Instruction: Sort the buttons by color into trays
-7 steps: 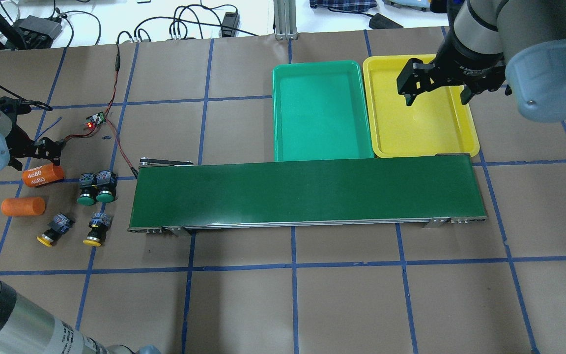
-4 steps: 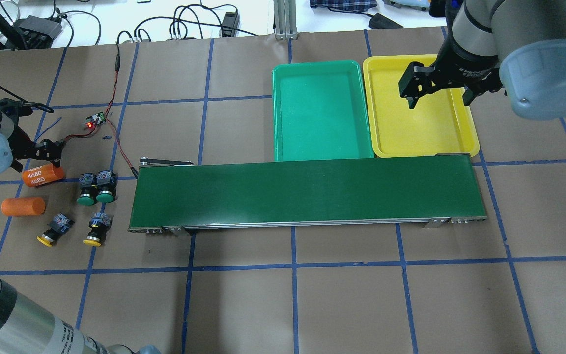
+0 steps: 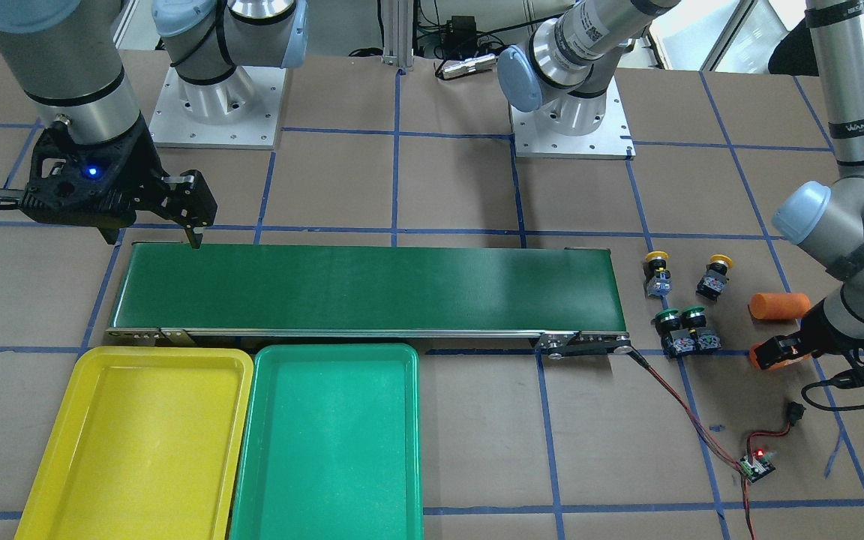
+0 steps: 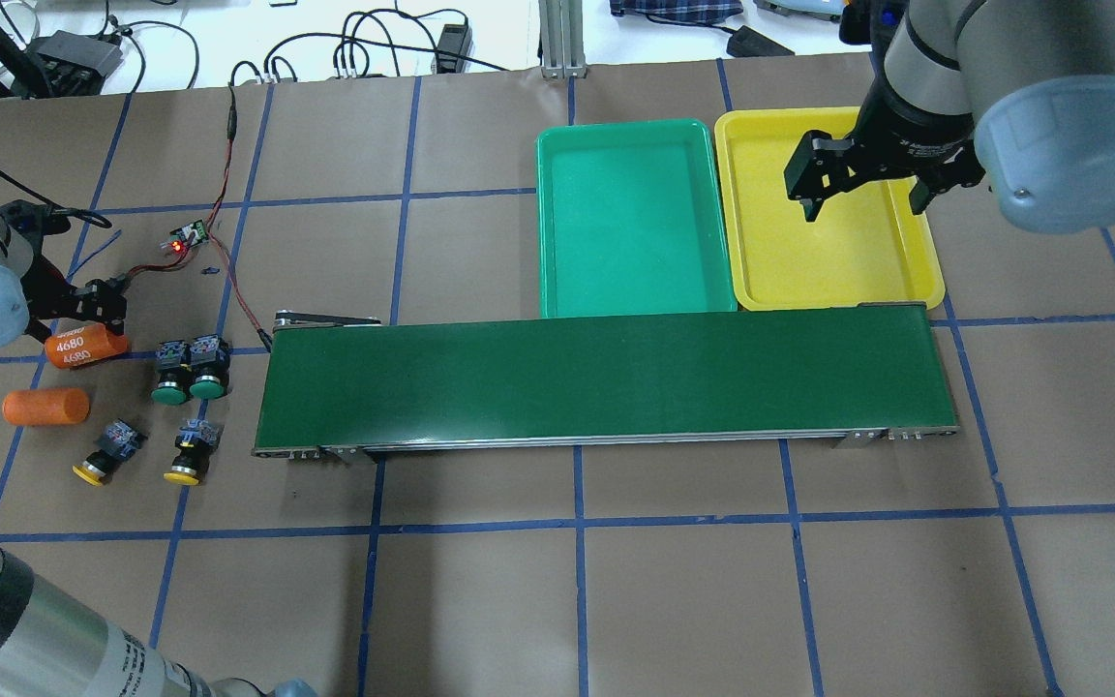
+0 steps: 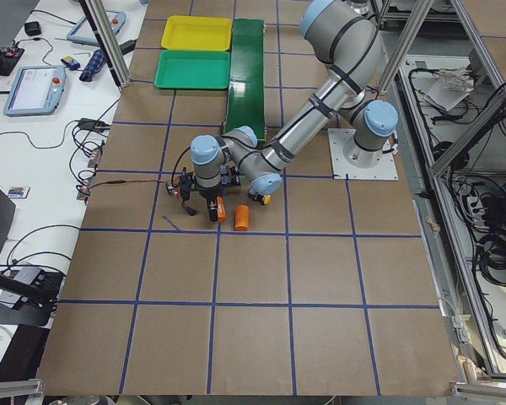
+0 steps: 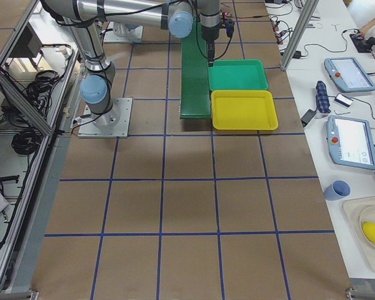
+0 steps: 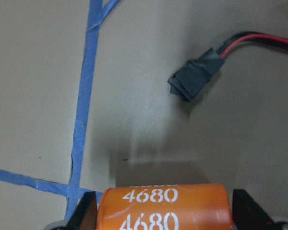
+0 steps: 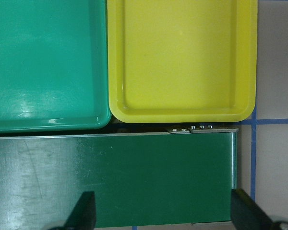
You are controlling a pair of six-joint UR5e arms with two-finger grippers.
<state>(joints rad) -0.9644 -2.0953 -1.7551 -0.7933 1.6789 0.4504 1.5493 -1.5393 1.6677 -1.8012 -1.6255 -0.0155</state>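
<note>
Two green buttons (image 4: pixel 170 392) (image 4: pixel 208 387) stand side by side off the conveyor's left end, and two yellow buttons (image 4: pixel 93 471) (image 4: pixel 182 474) lie just nearer. The green tray (image 4: pixel 630 126) and yellow tray (image 4: pixel 925 281) sit empty behind the belt's right half. My left gripper (image 4: pixel 74 329) is open and straddles an orange cylinder marked 4680 (image 7: pixel 163 211), left of the green buttons. Open and empty, my right gripper (image 4: pixel 862 203) hangs high over the belt's right end and the yellow tray (image 8: pixel 182 57).
The long dark-green conveyor belt (image 4: pixel 606 378) crosses the middle of the table. A second orange cylinder (image 4: pixel 46 407) lies near the yellow buttons. A small circuit board with a red light (image 4: pixel 188 237) and red-black wires lies behind the buttons.
My right gripper has drifted a little toward the near side over the yellow tray. The left gripper has settled slightly closer around the marked cylinder. Buttons have not moved.
</note>
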